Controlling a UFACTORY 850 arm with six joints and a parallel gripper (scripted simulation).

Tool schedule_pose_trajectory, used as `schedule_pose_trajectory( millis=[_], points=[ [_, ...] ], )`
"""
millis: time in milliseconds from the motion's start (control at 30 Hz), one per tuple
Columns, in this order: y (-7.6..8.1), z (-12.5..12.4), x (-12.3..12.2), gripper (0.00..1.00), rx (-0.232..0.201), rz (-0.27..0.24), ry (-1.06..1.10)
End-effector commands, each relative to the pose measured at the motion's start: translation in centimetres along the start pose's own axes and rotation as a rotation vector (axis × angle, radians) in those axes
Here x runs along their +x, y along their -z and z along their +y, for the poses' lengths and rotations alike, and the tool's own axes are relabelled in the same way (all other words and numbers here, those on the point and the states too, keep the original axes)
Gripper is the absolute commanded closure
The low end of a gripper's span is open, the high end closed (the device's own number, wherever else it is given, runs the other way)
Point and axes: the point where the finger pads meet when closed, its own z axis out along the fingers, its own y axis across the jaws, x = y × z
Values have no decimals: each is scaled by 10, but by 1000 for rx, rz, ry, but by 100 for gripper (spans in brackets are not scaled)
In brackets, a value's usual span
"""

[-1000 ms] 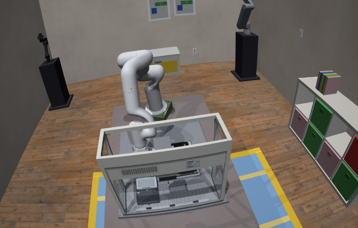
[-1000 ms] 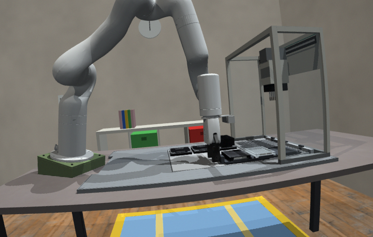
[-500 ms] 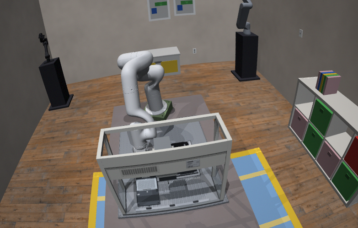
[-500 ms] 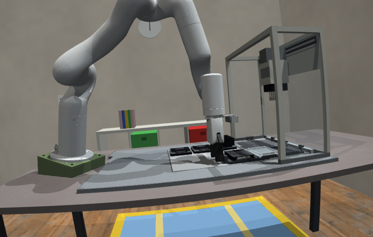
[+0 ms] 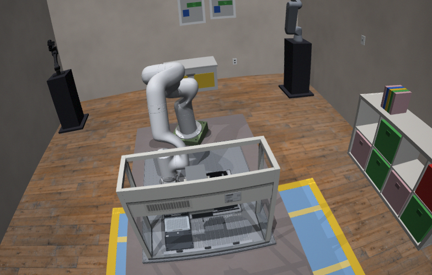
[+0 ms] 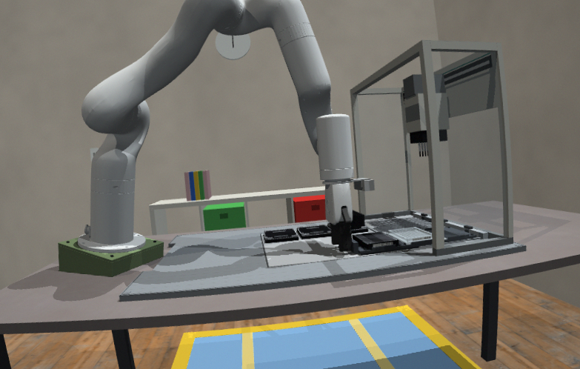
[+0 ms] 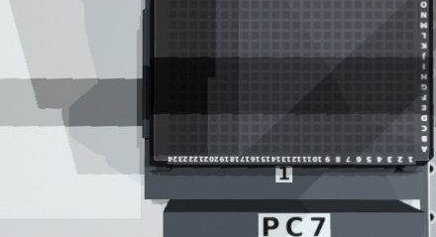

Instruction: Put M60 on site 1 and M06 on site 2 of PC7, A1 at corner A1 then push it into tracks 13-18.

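Note:
Carrier PC7 lies partly inside the instrument frame, with its handle end towards the arm. The wrist view shows its label PC7 and the site mark 1. The dark 384-well plate M60 sits flat on site 1, with its A1 corner at the lower right; it also shows in the exterior view. The clear 96-well plate M06 sits on site 2, and it also shows in the top view. Site 3 is bare. My gripper is closed, low at the carrier's handle end. The fingers are not in the wrist view.
Two black nests stand empty beside the apron. The deep-well block M09 is half hidden behind my gripper. The instrument's frame and its pipetting head stand over the rails.

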Motion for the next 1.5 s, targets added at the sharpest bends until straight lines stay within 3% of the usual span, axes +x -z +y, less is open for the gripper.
schedule_pose_trajectory(
  millis=[0,1467],
  points=[
    [1,0,3,18,0,2,0],
    [1,0,14,18,0,2,0]
  ],
)
